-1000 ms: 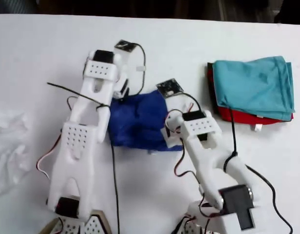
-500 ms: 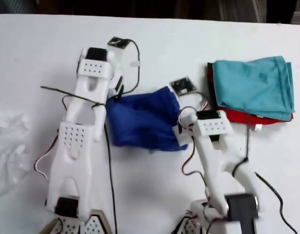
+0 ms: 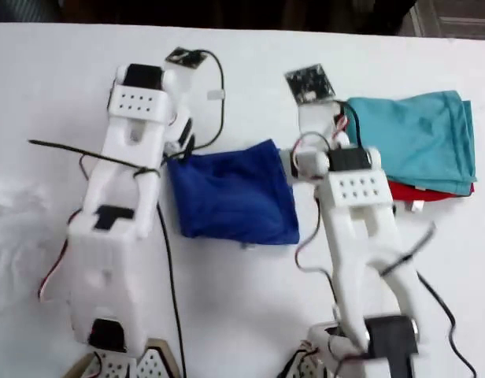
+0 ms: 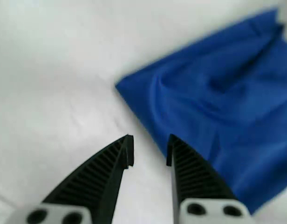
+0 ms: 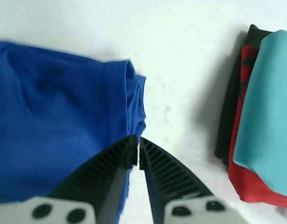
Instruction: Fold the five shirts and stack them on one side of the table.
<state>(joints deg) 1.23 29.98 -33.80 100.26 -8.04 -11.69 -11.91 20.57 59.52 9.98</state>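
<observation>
A folded blue shirt [image 3: 235, 193] lies flat mid-table between the two arms. My left gripper [image 3: 185, 146] hovers at its far left corner; in the left wrist view it [image 4: 149, 150] is slightly open with nothing between the fingers, just beside the blue shirt [image 4: 218, 107]. My right gripper [image 3: 292, 161] sits at the shirt's far right corner; its fingers [image 5: 138, 148] are shut over the blue shirt's folded edge [image 5: 134, 102]. To the right rests a stack with a teal shirt [image 3: 412, 138] on a red one [image 3: 416, 191] and a black one [image 5: 234, 116].
A crumpled white shirt [image 3: 10, 236] lies at the table's left edge. Cables trail from both arms over the white table [image 3: 250, 299]. Bare table runs along the far side and in front of the blue shirt.
Both arms have moved toward the far side of the table, the right one also rightward toward the stack. The blue shirt is in about the same place and now lies flatter.
</observation>
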